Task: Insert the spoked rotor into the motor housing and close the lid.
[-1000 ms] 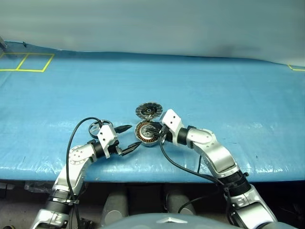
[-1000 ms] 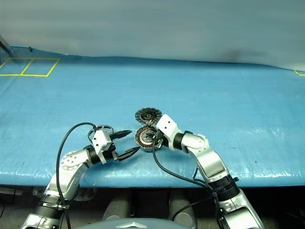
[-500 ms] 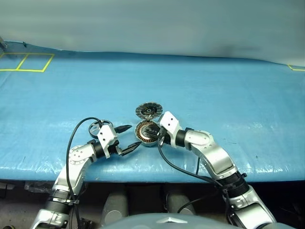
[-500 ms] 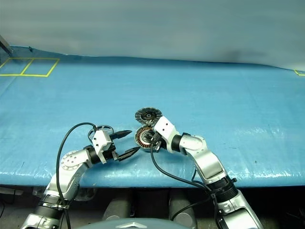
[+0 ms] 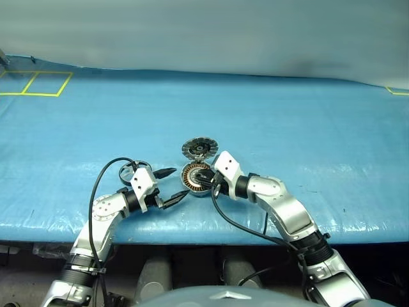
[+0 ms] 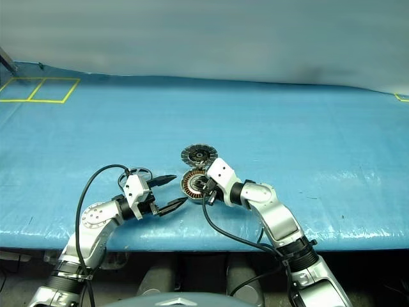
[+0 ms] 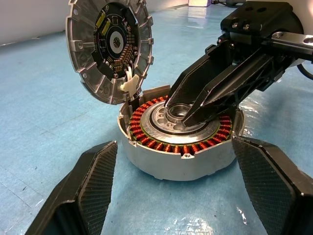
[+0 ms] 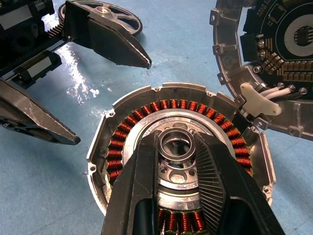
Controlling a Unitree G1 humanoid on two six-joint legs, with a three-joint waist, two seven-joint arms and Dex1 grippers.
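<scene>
Two black fingers of the right gripper (image 8: 177,147) are closed on a small metal ring (image 8: 176,142) at the silver hub of the motor housing (image 7: 182,147), which sits on the blue table cover (image 5: 307,141) with its copper windings exposed. Its lid (image 7: 110,49) stands open, hinged at the rim, dark inner face showing. Near the housing, the left gripper (image 5: 170,186) has its jaws spread wide and empty. Beside that arm, the spoked rotor (image 8: 105,12) lies flat on the cover.
</scene>
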